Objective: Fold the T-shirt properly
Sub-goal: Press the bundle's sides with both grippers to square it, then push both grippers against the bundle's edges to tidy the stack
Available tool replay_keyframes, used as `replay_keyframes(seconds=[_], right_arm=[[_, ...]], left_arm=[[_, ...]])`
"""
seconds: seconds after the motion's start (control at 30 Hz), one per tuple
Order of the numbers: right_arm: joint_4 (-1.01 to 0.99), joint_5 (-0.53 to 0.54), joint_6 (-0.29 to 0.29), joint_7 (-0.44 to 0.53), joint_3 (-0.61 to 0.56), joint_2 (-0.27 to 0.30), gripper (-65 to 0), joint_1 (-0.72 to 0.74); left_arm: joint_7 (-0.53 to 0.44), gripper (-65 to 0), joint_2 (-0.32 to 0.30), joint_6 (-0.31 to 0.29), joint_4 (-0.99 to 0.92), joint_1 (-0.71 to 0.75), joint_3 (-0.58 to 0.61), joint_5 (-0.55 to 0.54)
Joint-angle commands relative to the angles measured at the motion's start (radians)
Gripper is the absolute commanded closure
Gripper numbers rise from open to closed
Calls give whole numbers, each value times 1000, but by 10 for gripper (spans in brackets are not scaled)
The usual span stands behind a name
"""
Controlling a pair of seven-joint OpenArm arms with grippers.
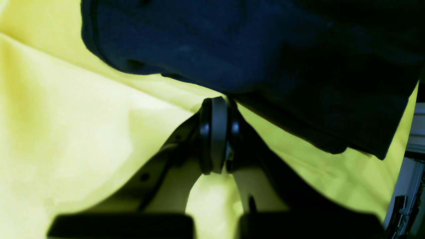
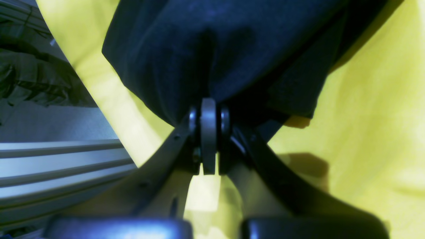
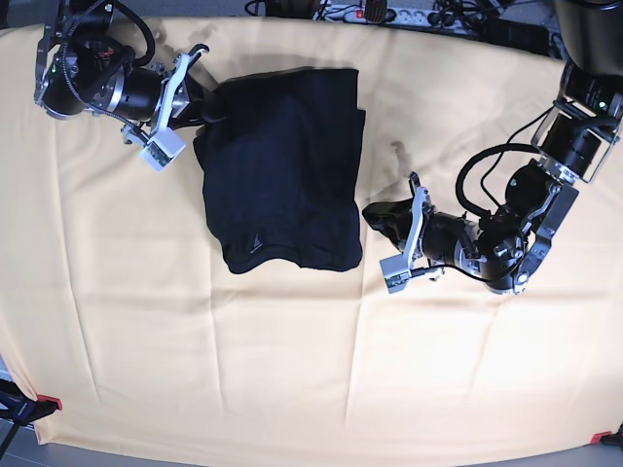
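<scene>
The dark navy T-shirt (image 3: 282,165) lies folded into a rough rectangle on the yellow table cover (image 3: 292,370), with a tiny pale logo (image 3: 255,242) near its front edge. My right gripper (image 3: 209,109) is at its back left corner. In the right wrist view this gripper (image 2: 208,99) is shut on bunched cloth of the T-shirt (image 2: 206,39). My left gripper (image 3: 370,212) is at the shirt's right front edge. In the left wrist view it (image 1: 223,98) is shut, its tips meeting the hem of the T-shirt (image 1: 232,43).
A power strip and cables (image 3: 389,15) lie along the table's back edge. Red clamps (image 3: 49,402) hold the cover at the front corners. Metal frame rails (image 2: 49,159) show past the table's left edge. The cover is wrinkled near the left gripper.
</scene>
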Motion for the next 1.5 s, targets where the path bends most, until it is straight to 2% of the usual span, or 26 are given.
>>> replay_keyframes(seconds=[0.0,0.23,0.47,0.6,0.63,0.67,0.77,0.8,0.87,1.03,1.13,1.17,1.2,1.23,1.3,1.4,1.47], right_arm=[[13,11,5,4,4,19,0,4],[27,11,5,-35,4,80,0,3],[27,12,5,-44,5,103,0,3],[27,13,5,-45,5,144,0,-18],[27,12,5,-43,5,150,-31,-25],[27,11,5,-32,5,154,-95,-33],[27,2,5,20,5,155,-333,-58],[27,-18,5,28,5,155,-387,-58],[29,-71,5,37,5,158,-420,-47],[134,-80,5,-19,12,164,-417,-10],[228,-82,5,-15,72,163,-404,-14],[242,-82,5,-7,98,163,-374,-14],[248,-81,5,6,123,163,-317,-13],[248,-77,5,34,142,163,-225,-13],[248,-75,5,100,161,154,0,-14],[248,-75,5,225,160,127,0,-26],[248,-75,5,303,157,103,0,-39]], left_arm=[[-17,0,-7,-5,12,-27,-10,-19],[-17,0,-6,-5,12,-27,-10,-20],[-17,0,-6,-5,12,-27,-10,-19],[-17,0,-7,-5,12,-27,-10,-19],[-18,0,-7,-5,12,-27,-10,-20],[-17,0,-7,-5,12,-27,-10,-19],[-18,0,-6,-5,12,-28,-10,-19],[-16,0,-6,-5,12,-31,-10,-19],[-8,0,-7,-5,12,-42,-10,-10],[32,0,-21,-5,12,-116,-10,-35],[32,0,-39,-5,12,-172,-11,-72],[33,0,-40,-5,12,-187,-16,-78],[37,0,-39,-5,12,-199,-25,-94],[42,0,-40,-5,12,-204,-36,-122],[71,0,-36,-5,12,-204,-56,-204],[165,0,-2,-5,12,-204,-60,-348],[220,0,47,-5,12,-196,-60,-401]])
